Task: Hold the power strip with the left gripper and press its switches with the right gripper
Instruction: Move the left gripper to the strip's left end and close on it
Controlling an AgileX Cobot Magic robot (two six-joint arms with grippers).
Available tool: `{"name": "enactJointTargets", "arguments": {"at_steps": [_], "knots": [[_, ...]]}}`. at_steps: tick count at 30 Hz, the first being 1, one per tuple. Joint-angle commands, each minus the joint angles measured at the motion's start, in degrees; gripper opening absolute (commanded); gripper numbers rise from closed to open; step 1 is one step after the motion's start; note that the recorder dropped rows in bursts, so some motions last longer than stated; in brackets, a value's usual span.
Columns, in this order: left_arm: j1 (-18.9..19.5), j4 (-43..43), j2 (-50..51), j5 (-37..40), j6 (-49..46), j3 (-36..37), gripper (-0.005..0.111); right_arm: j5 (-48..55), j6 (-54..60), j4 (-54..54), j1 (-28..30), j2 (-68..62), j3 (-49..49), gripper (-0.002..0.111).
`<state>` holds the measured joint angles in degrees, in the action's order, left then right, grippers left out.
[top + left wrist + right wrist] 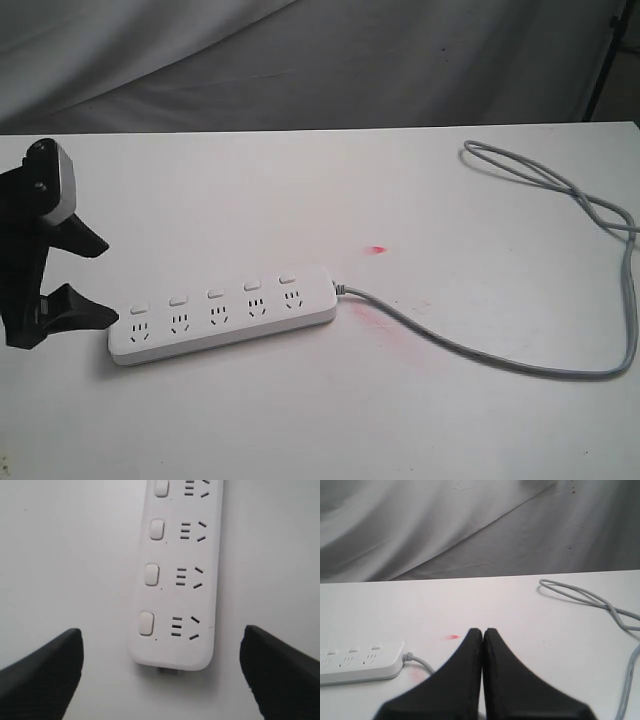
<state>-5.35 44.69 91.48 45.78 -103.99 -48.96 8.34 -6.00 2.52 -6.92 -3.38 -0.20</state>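
The white power strip (222, 312) lies flat on the white table, slanting up to the right, its grey cord (480, 355) leaving the right end. Its five switches (215, 293) run along the far side, one above each socket. My left gripper (105, 282) hovers at the strip's left end, open. In the left wrist view the power strip (177, 580) with its switches (151, 575) has its end between the wide-apart fingers of the left gripper (162, 628), touching neither. My right gripper (483, 630) is shut and empty, right of the power strip (360, 660); the exterior view does not show it.
The cord loops back at the table's far right (540, 175). Red marks stain the table (376, 249) near the strip's cord end. A crumpled grey cloth (300, 60) hangs behind the table. A black stand leg (610, 60) is at the far right.
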Motion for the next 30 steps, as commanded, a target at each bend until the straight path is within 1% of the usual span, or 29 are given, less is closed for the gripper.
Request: {"name": "enactJointTargets", "arguments": {"at_steps": [1, 3, 6, 8, 9, 12, 24, 30], "knots": [[0.8, 3.0, 1.0, -3.1, -4.6, 1.5, 0.08, -0.1, -0.1, -0.5, 0.3, 0.2, 0.2, 0.0], [0.8, 3.1, 1.7, -3.6, -5.3, 1.5, 0.083, -0.1, -0.1, -0.5, 0.3, 0.2, 0.2, 0.0], [0.8, 3.7, 3.8, -4.0, -5.5, 1.5, 0.094, -0.1, -0.1, -0.5, 0.3, 0.2, 0.2, 0.0], [0.8, 5.7, 5.5, -4.0, -7.6, 1.5, 0.101, -0.1, -0.1, -0.5, 0.3, 0.2, 0.2, 0.0], [0.8, 6.4, 6.2, -3.8, -8.6, 1.5, 0.103, -0.1, -0.1, -0.5, 0.3, 0.2, 0.2, 0.0], [0.8, 8.2, 8.0, -3.8, -11.8, 1.6, 0.104, -0.1, -0.1, -0.5, 0.3, 0.2, 0.2, 0.0], [0.8, 8.5, 10.2, -7.6, -15.1, 1.6, 0.103, -0.1, -0.1, -0.5, 0.3, 0.2, 0.2, 0.0], [0.8, 9.4, 13.1, -6.3, -15.8, 1.6, 0.103, -0.1, -0.1, -0.5, 0.3, 0.2, 0.2, 0.0]]}}
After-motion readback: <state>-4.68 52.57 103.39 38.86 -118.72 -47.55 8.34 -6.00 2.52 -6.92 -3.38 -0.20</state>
